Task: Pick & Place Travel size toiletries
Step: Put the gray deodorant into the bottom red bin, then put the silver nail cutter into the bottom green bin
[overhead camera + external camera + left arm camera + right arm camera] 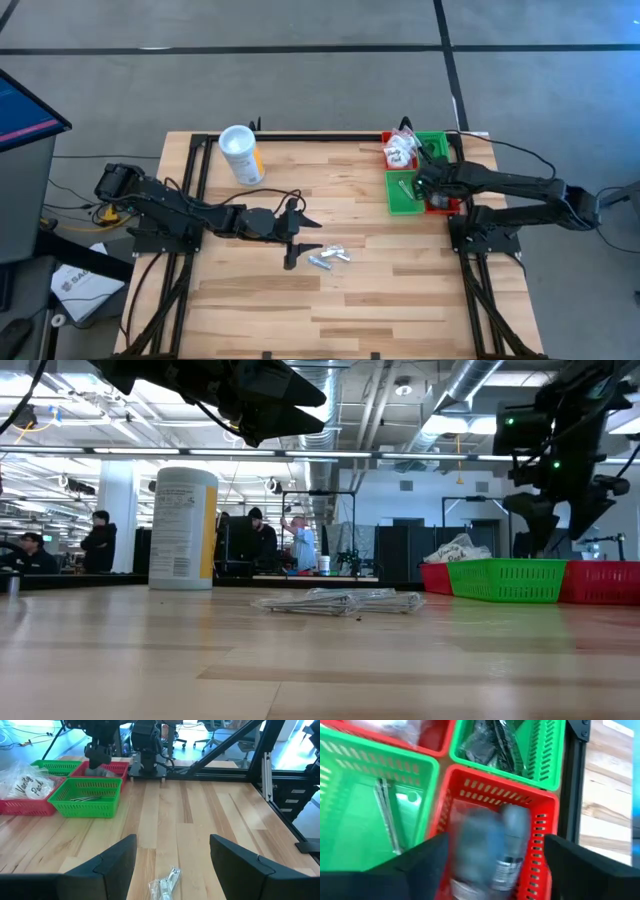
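From above, the left gripper (291, 243) hovers near the middle of the table (400, 300), just beside a small cluster of clear-wrapped toiletries (328, 257) that are not yet picked up. The right gripper (428, 190) hangs over the red and green bins (400, 190) at the table's far right corner. A white canister (241, 154) lies near the far edge.

At table height, the wrapped packets (340, 601) lie flat on the wood, nothing touching them, with the green bin (505, 580) off to the side.

The left wrist view shows its fingers (117, 860) spread wide and empty, the packets (165, 885) lying just ahead between them.

The right wrist view looks down into a red bin (530, 807) holding grey bottles (512, 845) — its fingers (420, 857) stand apart, gripping nothing, so a drop looks just made.

Judging by this, several items are binned already; at least the middle cluster is left
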Controlling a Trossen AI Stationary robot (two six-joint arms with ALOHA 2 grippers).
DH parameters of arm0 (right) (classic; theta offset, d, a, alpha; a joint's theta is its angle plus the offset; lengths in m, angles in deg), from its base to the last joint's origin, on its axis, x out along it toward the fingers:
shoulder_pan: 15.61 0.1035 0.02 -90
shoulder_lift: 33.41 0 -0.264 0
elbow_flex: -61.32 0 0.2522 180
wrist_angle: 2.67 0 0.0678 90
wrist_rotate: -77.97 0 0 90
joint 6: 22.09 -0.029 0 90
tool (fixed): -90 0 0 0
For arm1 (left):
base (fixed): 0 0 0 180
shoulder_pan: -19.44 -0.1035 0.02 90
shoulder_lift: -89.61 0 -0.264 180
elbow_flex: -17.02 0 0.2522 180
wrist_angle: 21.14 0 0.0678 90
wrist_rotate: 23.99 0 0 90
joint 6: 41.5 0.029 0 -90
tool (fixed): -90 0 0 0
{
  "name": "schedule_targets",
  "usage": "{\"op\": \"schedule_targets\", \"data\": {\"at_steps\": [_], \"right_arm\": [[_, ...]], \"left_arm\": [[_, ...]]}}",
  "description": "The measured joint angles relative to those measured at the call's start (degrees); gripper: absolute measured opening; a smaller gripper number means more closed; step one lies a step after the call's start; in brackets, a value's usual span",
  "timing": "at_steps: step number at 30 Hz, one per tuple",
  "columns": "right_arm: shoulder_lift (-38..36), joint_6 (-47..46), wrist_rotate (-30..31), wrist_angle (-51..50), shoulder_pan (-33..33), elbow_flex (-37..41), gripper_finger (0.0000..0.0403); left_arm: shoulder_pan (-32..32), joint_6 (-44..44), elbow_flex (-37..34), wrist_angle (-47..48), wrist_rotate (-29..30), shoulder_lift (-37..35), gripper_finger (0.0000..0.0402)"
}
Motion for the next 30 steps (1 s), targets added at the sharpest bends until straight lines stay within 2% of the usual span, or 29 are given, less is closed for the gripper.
{"op": "schedule_targets", "data": {"at_steps": [3,6,16,20,25,30], "right_arm": [[2.18,0.3,0.8,0.01,-0.88,0.0,0.0353],[3.82,1.84,0.9,1.45,-1.37,0.0,0.0358],[1.74,6.07,-0.08,7.29,0.7,-0.02,0.0291],[-0.31,8.16,-4.85,12.56,4.13,-0.11,0.0281],[-1.19,11.6,-11.58,24.37,10.59,-0.13,0.0281],[1.01,14.08,-13.95,35.52,19.41,-0.15,0.0281]], "left_arm": [[0.0,0.0,0.0,0.0,0.02,0.0,0.0241],[0.0,0.0,0.0,0.0,0.04,0.0,0.0241],[0.0,0.0,0.0,0.02,0.22,0.0,0.0241],[0.01,0.0,0.0,0.04,-0.54,0.0,0.0241],[0.02,0.0,0.0,0.11,-0.59,0.0,0.0241],[0.02,-0.02,0.0,0.14,-0.59,0.0,0.0241]]}}
